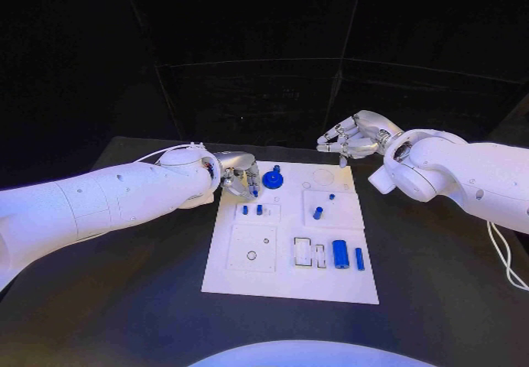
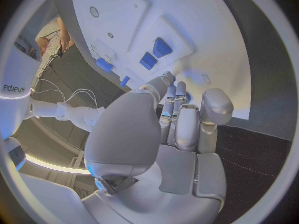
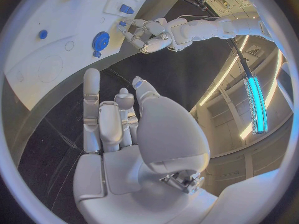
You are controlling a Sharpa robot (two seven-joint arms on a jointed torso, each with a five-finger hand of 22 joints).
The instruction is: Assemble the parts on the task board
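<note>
On the black table (image 1: pixel 132 306) we see the white task board (image 1: pixel 289 287) lying between our two hands.

From the head view, our left hand (image 1: pixel 239 177) hangs over the board's far left corner, its fingers bent downward above two small blue parts (image 1: pixel 252 209), gripping a small blue part at the fingertips; a round blue part (image 1: pixel 272 181) sits just beside it, and a blue cylinder (image 1: pixel 339 254) lies near the board's right edge. Our right hand (image 1: pixel 351 140) hovers beyond the far right corner, fingers loosely curled and empty. From the left wrist view, the fingers (image 2: pixel 181 119) extend toward the board, with a small blue piece held at their tips. From the right wrist view, the fingers (image 3: pixel 102 117) stand apart, holding nothing.
</note>
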